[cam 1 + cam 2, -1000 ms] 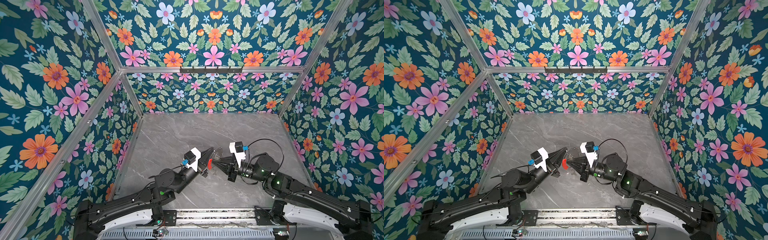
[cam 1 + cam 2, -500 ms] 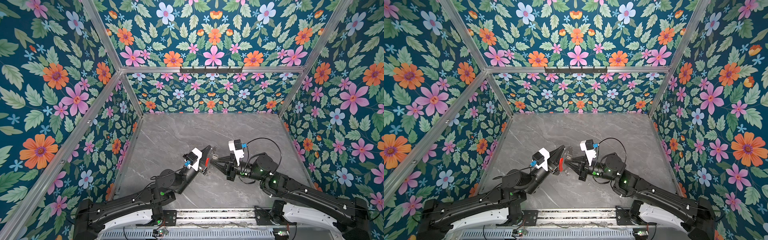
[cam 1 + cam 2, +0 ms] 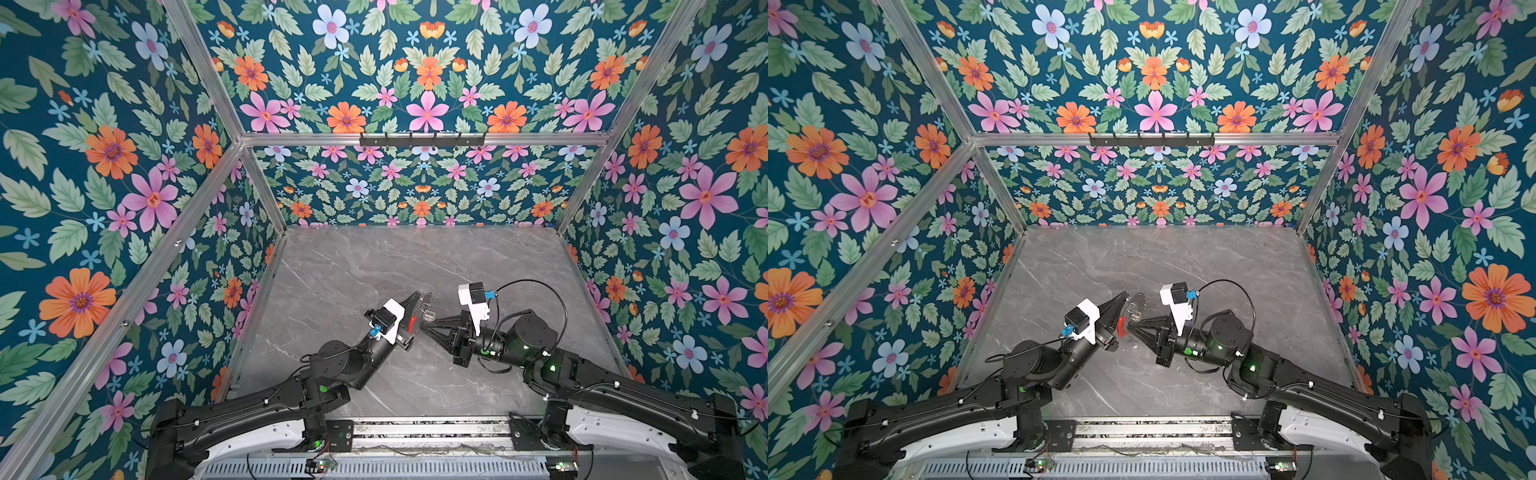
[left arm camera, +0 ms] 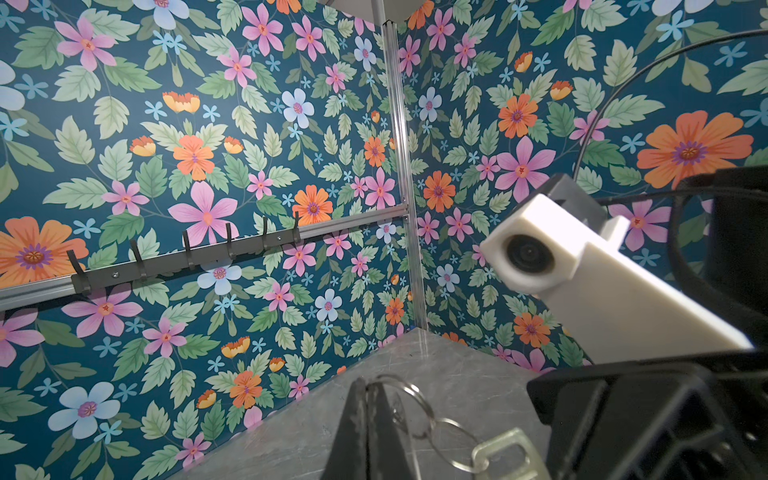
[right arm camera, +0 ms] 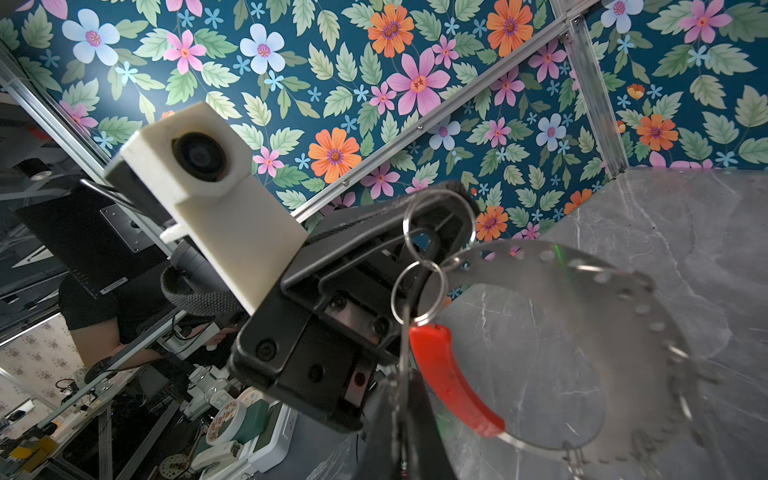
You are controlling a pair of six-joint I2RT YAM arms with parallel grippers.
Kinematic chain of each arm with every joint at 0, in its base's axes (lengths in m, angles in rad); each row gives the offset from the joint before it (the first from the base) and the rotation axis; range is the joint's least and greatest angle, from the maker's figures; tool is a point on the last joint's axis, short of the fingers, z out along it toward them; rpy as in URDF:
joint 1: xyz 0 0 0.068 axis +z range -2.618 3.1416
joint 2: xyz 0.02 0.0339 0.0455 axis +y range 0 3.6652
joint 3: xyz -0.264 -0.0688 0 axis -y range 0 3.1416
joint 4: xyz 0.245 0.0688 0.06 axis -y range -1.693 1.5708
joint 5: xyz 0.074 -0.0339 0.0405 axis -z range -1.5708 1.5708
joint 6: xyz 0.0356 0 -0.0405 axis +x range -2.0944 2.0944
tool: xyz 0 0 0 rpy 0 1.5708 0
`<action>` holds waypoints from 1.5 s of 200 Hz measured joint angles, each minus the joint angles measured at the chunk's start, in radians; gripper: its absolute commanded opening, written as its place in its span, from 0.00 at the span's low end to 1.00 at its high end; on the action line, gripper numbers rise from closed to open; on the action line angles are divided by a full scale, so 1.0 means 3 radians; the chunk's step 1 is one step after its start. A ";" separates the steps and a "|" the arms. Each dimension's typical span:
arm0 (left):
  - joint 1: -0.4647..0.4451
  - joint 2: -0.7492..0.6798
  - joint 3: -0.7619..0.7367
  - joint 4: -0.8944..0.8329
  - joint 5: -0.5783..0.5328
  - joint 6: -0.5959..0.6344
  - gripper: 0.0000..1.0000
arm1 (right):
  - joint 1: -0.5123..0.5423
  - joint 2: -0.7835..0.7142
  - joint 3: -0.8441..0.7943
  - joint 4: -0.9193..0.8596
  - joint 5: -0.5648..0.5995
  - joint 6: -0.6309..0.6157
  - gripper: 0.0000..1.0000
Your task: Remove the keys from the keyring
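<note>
— Floral-papered walls [image 3: 104,166] close in the back and both sides, with aluminium posts at the corners. How much room is there?

— Plenty. The grey marble-patterned tabletop [image 3: 374,257] lies bare from the back wall to the front rail. Both arms work near the front middle, well clear of every edge.

— And the arms?

— The black left arm [image 3: 257,411] and the black right arm [image 3: 623,386] reach inward from the front corners, and their tips nearly meet above the table.

— What about the jaws?

— The left gripper [image 3: 417,297] is clenched. In the left wrist view its fingers [image 4: 365,432] press together on a small wire ring [image 4: 399,399]. The right gripper [image 3: 424,326] is clenched too. In the right wrist view it pinches a thin silvery strip [image 5: 402,345] that hangs from another small ring.

— Where is the keyring [image 5: 453,374]?

— That large thin grey metal hoop with a red tubular sleeve hangs in the air between the two tips, off the table, in both top views [image 3: 1121,326].

— And the tiny silvery keys?

— They are too small to pick out, and I cannot tell whether the pinched strip is one.
</note>
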 measured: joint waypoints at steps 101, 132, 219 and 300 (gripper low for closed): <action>0.0005 -0.0057 0.0088 -0.0216 0.0262 -0.0474 0.00 | -0.0155 0.0050 0.0070 -0.0217 0.0036 -0.0200 0.00; 0.0008 -0.0061 0.0118 -0.0309 0.0340 -0.0713 0.00 | -0.0207 0.0072 0.0071 -0.0228 0.0006 -0.0277 0.00; 0.0006 0.0008 0.0188 -0.0413 0.0034 -0.1010 0.00 | -0.0206 0.0135 0.0041 -0.0121 -0.0025 -0.0170 0.00; 0.0001 0.0165 0.0356 -0.0532 -0.0347 -0.1127 0.00 | -0.0081 0.0174 0.0053 -0.0023 0.0212 -0.0097 0.00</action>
